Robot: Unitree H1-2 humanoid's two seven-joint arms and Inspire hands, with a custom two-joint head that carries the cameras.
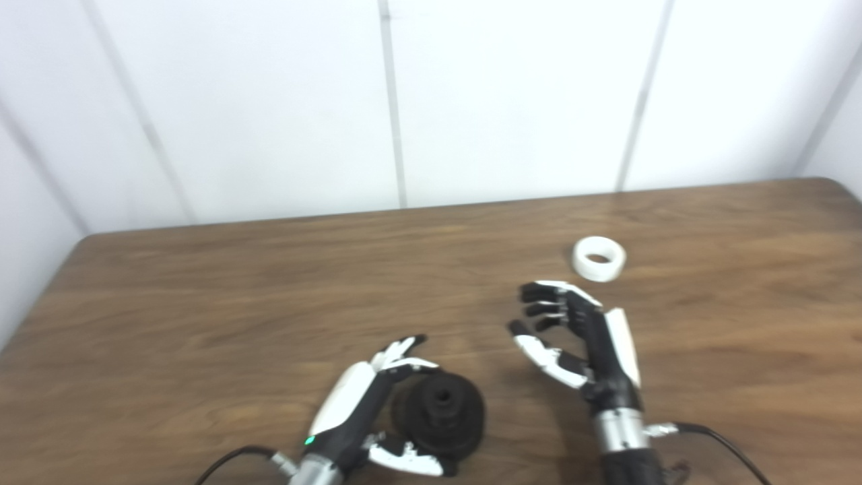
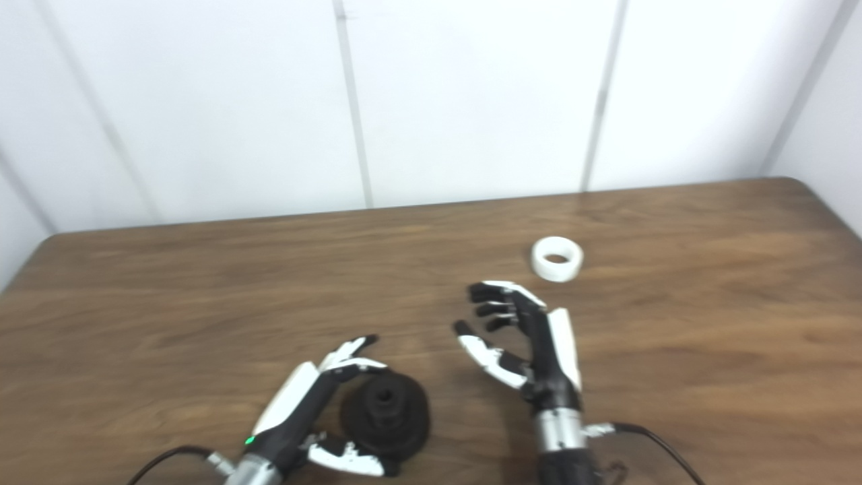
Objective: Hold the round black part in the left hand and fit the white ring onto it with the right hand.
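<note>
Wooden table (image 1: 202,303), white panelled wall (image 1: 269,101). Left hand (image 1: 367,417) cupped around round black part (image 1: 441,412), grip uncertain. Right hand (image 1: 579,343) open, empty, near white ring (image 1: 599,259).

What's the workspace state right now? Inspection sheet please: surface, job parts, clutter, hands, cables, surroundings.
Surface: wooden table, brown grain, bare apart from the two parts.
Job's things: round black part flat on the table near the front edge, hub up; white ring lying flat farther back, apart from both hands.
Clutter: nothing seen.
Hands: left hand cupped around the black part, fingers behind it and thumb in front, firm grip not confirmed; right hand open, empty, short of the ring.
Cables: black cable from the right wrist; another from the left wrist.
Surroundings: white panelled wall behind the table.
</note>
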